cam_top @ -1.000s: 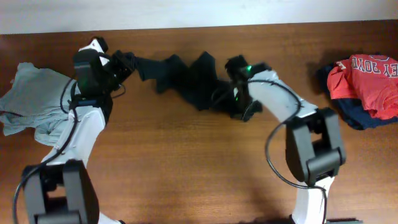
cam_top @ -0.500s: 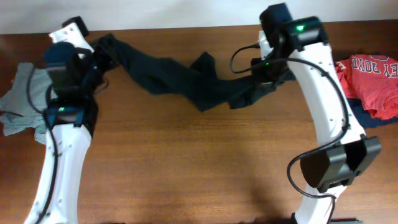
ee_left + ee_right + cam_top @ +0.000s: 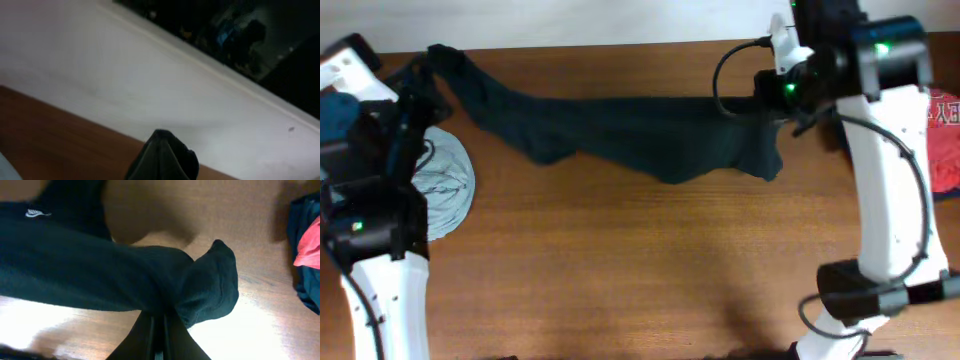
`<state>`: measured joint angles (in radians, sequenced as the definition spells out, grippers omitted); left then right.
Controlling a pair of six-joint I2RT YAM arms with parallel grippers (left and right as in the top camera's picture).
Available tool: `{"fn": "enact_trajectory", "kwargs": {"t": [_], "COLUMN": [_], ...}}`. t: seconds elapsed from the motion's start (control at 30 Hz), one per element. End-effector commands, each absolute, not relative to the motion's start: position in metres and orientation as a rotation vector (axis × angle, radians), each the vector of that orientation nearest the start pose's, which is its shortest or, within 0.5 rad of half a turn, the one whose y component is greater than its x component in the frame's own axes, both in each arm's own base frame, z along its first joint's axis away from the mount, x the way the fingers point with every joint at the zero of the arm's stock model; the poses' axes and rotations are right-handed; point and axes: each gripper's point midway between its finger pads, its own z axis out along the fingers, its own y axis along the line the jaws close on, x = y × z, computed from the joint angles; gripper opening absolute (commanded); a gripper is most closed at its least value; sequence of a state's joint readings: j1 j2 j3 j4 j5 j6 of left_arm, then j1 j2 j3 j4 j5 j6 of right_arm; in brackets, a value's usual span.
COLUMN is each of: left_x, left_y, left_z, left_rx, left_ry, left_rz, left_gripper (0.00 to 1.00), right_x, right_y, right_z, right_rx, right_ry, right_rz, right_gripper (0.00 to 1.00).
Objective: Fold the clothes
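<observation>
The black T-shirt (image 3: pixel 640 135) hangs stretched in a long band above the table, held at both ends. My left gripper (image 3: pixel 428 62) is shut on its far left end, near the back edge. In the left wrist view only a bunch of black cloth (image 3: pixel 162 157) shows where the jaws meet. My right gripper (image 3: pixel 762 100) is shut on the right end. In the right wrist view the two fingers (image 3: pixel 150 335) pinch a fold of the shirt (image 3: pixel 100 275), and a small white mark (image 3: pixel 37 213) shows on the cloth.
A pale grey-blue shirt (image 3: pixel 445 185) lies crumpled on the table under my left arm. A red shirt (image 3: pixel 945 135) lies on a dark garment (image 3: pixel 302 215) at the right edge. Behind the table's back edge runs a white wall (image 3: pixel 100 75).
Both arms have risen and moved apart, left arm to the left, right arm to the right. The black T-shirt went from a twisted band to a wider, flatter one between them.
</observation>
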<state>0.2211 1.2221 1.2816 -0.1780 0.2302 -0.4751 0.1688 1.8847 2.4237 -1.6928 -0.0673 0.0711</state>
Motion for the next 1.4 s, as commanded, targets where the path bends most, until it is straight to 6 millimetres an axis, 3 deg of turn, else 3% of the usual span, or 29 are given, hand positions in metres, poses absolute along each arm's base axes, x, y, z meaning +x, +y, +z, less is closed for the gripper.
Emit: {"fn": "enact_trajectory", "kwargs": {"t": [0.0, 0.3, 0.67, 1.0, 1.17, 1.37], "left_x": [0.388, 0.364, 0.303, 0.257, 0.261, 0.296], "left_y": [0.052, 0.046, 0.032, 0.021, 0.022, 0.029], "left_z": [0.451, 0.475, 0.525, 0.565, 0.562, 0.540], "left_rx": [-0.360, -0.336, -0.286, -0.254, -0.256, -0.288], "left_ry": [1.556, 1.505, 1.419, 1.353, 1.370, 1.447], "left_rz": [-0.341, -0.341, -0.320, -0.309, -0.304, -0.308], "left_gripper": [0.01, 0.01, 0.01, 0.01, 0.01, 0.01], "right_x": [0.354, 0.341, 0.332, 0.287, 0.285, 0.305], "right_y": [0.072, 0.079, 0.087, 0.082, 0.070, 0.071], "right_z": [0.355, 0.370, 0.380, 0.427, 0.431, 0.414], "right_rx": [-0.161, -0.179, -0.136, -0.073, 0.040, 0.081], "right_ry": [2.618, 2.574, 2.554, 2.406, 2.390, 2.448], "right_rz": [0.190, 0.257, 0.343, 0.399, 0.357, 0.345], "right_gripper": [0.04, 0.04, 0.04, 0.04, 0.04, 0.04]}}
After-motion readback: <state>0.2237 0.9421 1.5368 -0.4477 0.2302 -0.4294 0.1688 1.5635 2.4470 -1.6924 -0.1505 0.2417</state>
